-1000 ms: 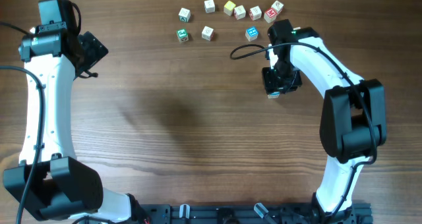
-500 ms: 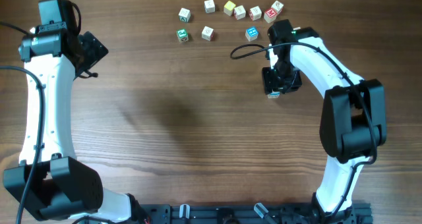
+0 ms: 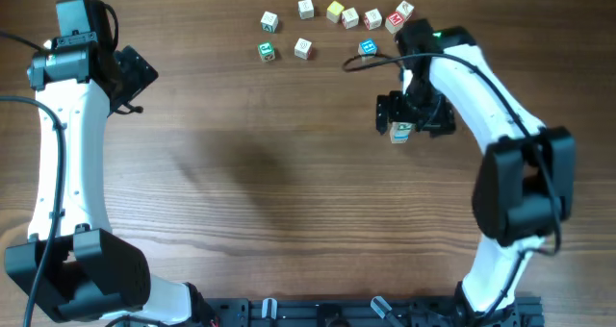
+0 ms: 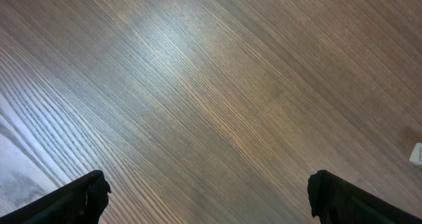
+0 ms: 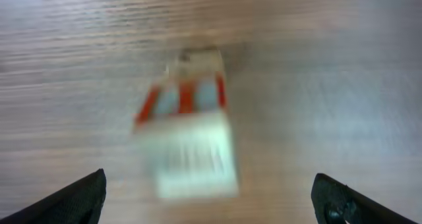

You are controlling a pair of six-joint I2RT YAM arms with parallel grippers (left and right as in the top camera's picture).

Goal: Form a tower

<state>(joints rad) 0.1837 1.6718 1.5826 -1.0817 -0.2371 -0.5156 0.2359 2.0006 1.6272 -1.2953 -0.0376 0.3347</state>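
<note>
R tool (image 3: 412, 118) spread wide over tower (image 3: 401, 132), no contact, R of surface (image 3: 269, 173) centre. L tool (image 3: 135, 74) spread, far-L corner.

A brown wooden counter (image 3: 269, 192) fills the view, grain running sideways. A black rail (image 3: 318, 313) lines the counter's near edge.

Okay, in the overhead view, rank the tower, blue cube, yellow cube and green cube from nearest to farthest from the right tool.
1. tower, directly beneath the right tool.
2. blue cube, on the cluster's near edge.
3. yellow cube, in the back row.
4. green cube, at the cluster's end toward the left arm.
</note>
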